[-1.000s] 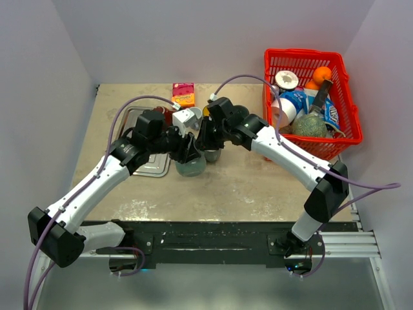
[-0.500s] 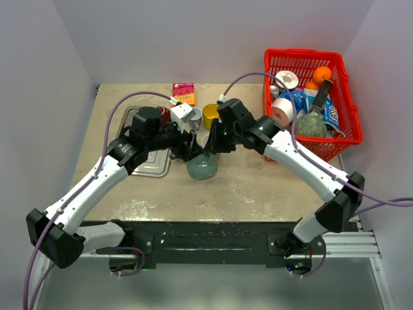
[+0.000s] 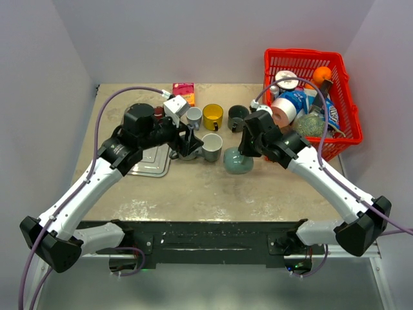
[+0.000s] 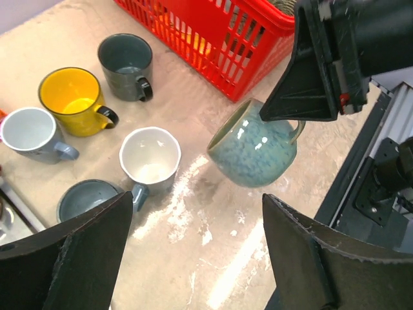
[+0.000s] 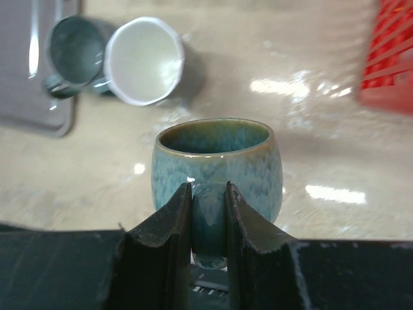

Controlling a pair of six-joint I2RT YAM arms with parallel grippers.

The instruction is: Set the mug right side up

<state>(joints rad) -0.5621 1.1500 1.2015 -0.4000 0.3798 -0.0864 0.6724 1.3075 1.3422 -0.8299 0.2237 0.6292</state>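
Right now my right tool (image 5: 208, 223) is clamped on the handle of the speckled green mug (image 5: 216, 161), one finger on each side of the loop. I judge the handle is the sensible hold. It leaves the body and rim free, and a roll of my wrist swings the whole mug about that one point.

The mug sits just beside the white mug (image 3: 211, 143), on the side toward the red basket (image 3: 348, 132). Seen from my left wrist it leans, with its mouth tipped up and toward the white mug and a shadow under its belly. It looks lifted off the desk (image 3: 193, 187), though I cannot tell for sure whether its base brushes the surface. To my eye the turn is most of the way done, and what remains is levelling the mug and setting it down.

My left tool (image 4: 197, 203) has its fingers spread wide with nothing between them. It hovers on the far side of the white mug from the basket, probably so that only one grip steers the mug.

Beyond the white mug, a yellow mug (image 3: 212, 116) and a dark grey mug (image 3: 237, 116) stand upright. I would lower mine onto the bare desk short of them so nothing gets knocked.
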